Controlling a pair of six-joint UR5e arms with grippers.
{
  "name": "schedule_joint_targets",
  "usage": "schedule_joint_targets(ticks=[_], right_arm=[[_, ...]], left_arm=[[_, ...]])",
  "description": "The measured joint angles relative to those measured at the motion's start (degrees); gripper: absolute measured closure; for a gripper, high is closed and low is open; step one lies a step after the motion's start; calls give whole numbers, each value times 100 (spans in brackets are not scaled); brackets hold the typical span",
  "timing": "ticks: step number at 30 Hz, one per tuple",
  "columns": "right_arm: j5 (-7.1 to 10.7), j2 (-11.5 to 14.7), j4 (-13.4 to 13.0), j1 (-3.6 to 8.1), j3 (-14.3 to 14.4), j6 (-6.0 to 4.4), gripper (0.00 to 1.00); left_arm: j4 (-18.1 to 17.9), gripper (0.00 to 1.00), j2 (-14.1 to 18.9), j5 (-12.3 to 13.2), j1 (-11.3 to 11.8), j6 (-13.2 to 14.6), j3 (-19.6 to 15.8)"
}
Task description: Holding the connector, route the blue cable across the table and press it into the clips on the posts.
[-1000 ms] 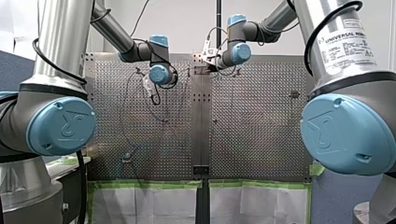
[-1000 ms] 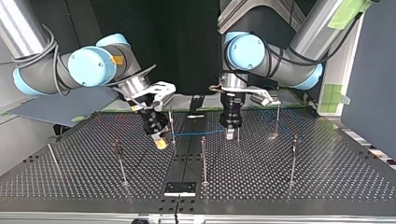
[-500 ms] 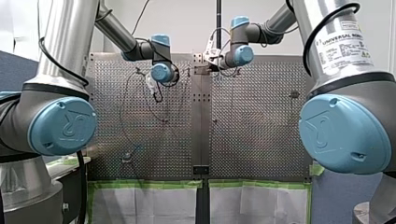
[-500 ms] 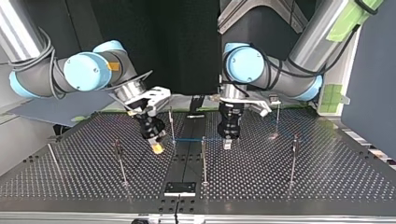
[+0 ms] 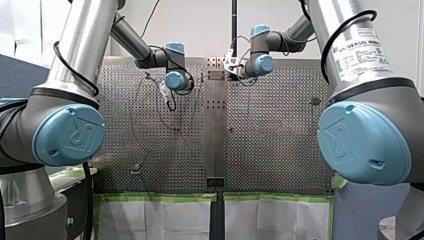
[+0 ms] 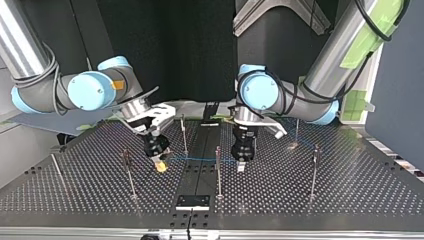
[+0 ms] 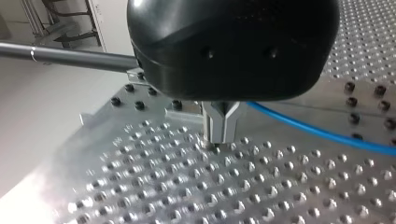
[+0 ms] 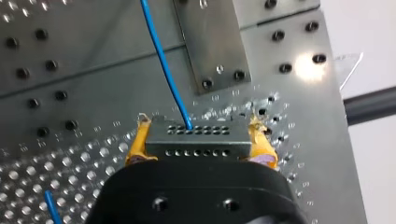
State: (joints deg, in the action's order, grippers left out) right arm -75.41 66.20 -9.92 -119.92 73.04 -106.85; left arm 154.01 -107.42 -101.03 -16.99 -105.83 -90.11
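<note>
The blue cable (image 6: 200, 160) is stretched level between my two grippers, passing just behind a thin post (image 6: 218, 170). At the top view's left, my right gripper (image 6: 161, 165) has its yellow pads (image 8: 137, 142) shut on the grey connector (image 8: 198, 128). The cable (image 8: 163, 60) leaves the connector's face. At the top view's right, my left gripper (image 6: 240, 164) points down at the plate. Its metal fingers (image 7: 219, 135) are together, and the cable (image 7: 317, 133) runs off from them to one side. Another post (image 6: 184, 135) stands behind the cable.
More thin posts stand on the perforated table (image 6: 300, 200): one (image 6: 128, 172) by my right gripper, others (image 6: 314, 170) (image 6: 297, 127) beyond my left gripper, and one (image 6: 56, 167) at the far left. A black block (image 6: 192, 201) sits at the near edge.
Both grippers have moved towards the top view's near edge and lower. The cable between them has come forward, from behind the rear post to just behind the nearer middle post.
</note>
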Motion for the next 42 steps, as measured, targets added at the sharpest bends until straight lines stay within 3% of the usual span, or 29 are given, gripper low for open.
schedule_joint_targets(ticks=[7,16,18,19,20,21,22,23,24,25,26,35,42], right_arm=[[10,-170,-2,115,-217,2,100],[62,-228,3,189,-283,25,100],[67,-230,7,196,-283,37,100],[67,-231,9,198,-284,43,100],[68,-232,12,199,-284,50,100],[69,-232,15,199,-284,56,100],[69,-232,17,200,-284,63,100],[69,-233,21,202,-284,70,100],[70,-233,24,202,-284,74,100],[70,-232,28,202,-285,77,100],[70,-232,33,202,-284,81,100],[67,-225,179,202,-284,147,100],[33,-216,334,202,-285,255,100]], left_arm=[[41,100,-264,95,93,-12,288],[174,100,-285,98,114,-43,327],[231,95,-284,94,104,-54,327],[274,74,-284,90,97,-56,327],[305,62,-284,88,91,-56,327],[337,62,-284,85,84,-55,326],[387,41,-280,81,75,-51,326],[430,28,-276,78,69,-46,326],[473,28,-270,74,64,-39,326],[530,5,-257,69,58,-26,325],[575,0,-243,63,53,-9,325],[1038,0,115,-88,-35,57,121],[1228,0,446,47,-180,66,-178]])
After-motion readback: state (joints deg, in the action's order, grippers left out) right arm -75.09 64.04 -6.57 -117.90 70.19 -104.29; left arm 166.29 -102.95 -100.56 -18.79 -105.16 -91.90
